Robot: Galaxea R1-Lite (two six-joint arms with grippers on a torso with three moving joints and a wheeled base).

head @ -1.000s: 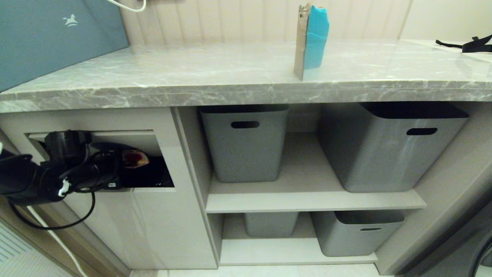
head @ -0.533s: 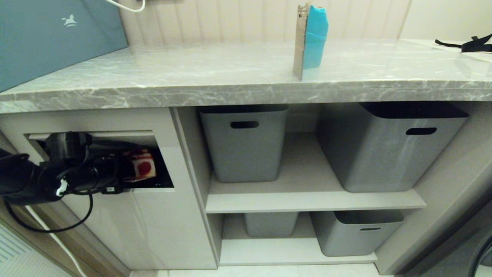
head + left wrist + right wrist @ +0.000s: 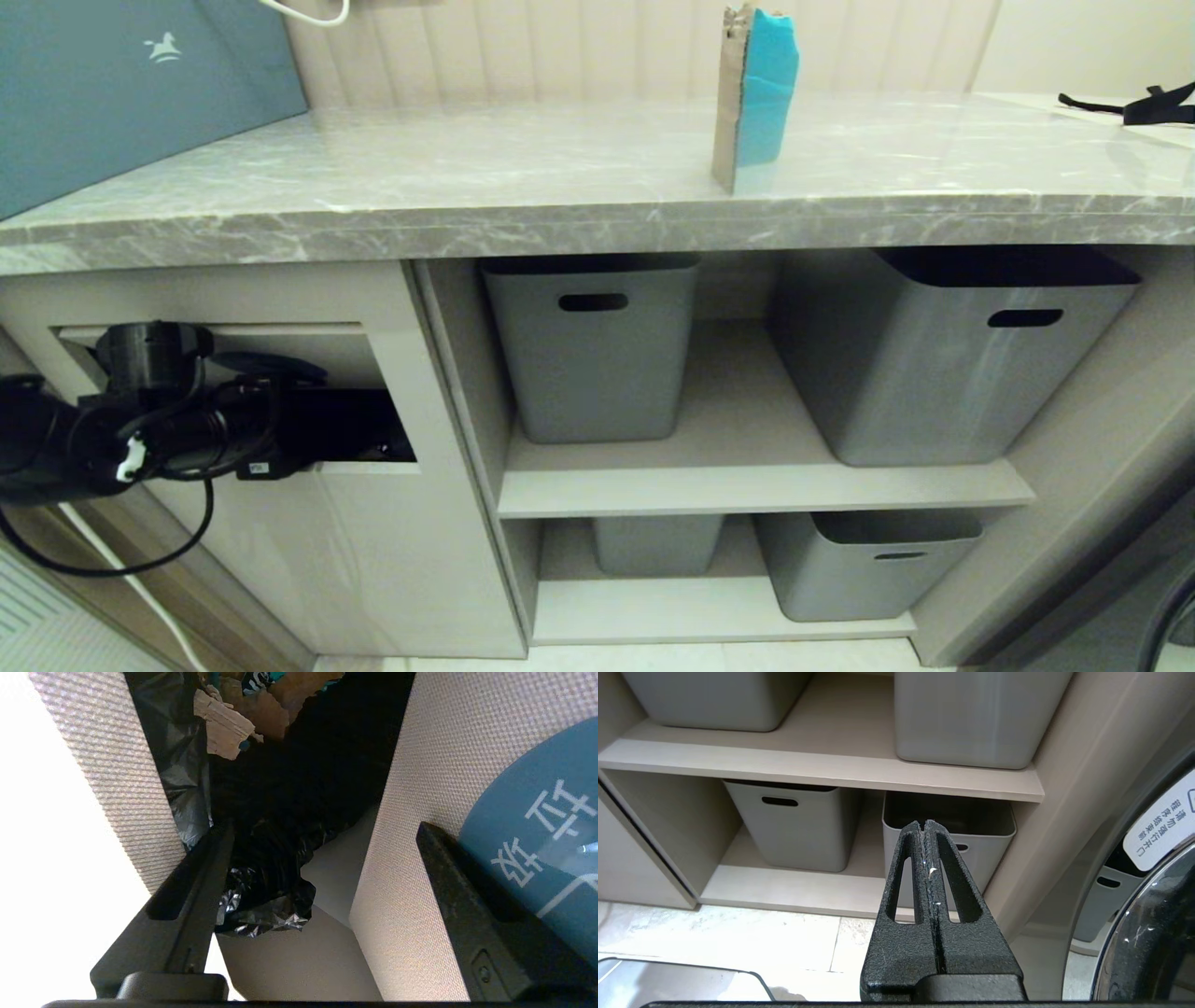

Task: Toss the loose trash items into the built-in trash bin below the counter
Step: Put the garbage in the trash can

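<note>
The left pincer [image 3: 322, 840] reaches into the mouth of the built-in trash bin [image 3: 355, 523], the beige cabinet front set below the left end of the marble surface [image 3: 523, 177]. Its two black fingers [image 3: 187, 914] stand spread wide with nothing between them. In the left wrist view one finger lies against the tilted flap [image 3: 444, 765], just beside the round blue sticker [image 3: 537, 835], and the other sits near the opposite edge of the opening. Past the fingers, inside the bin, a black plastic liner [image 3: 261, 877] hangs crumpled, and torn brown cardboard scraps [image 3: 229, 723] lie deeper in. On the surface, above and well to the right of the bin, the folded teal-and-brown cardboard piece [image 3: 754, 93] stands upright near the front edge. A large blue-grey box [image 3: 121, 93] leans at the surface's left end, above the bin, and a black strap [image 3: 1144, 103] lies at its far right end. To the right of the bin, open shelves hold grey storage bins [image 3: 593, 345], two above and two below. The right pincer [image 3: 927, 830] hangs low, well apart from the bin, before the lower shelf [image 3: 794, 891], its fingers pressed together and holding nothing.
</note>
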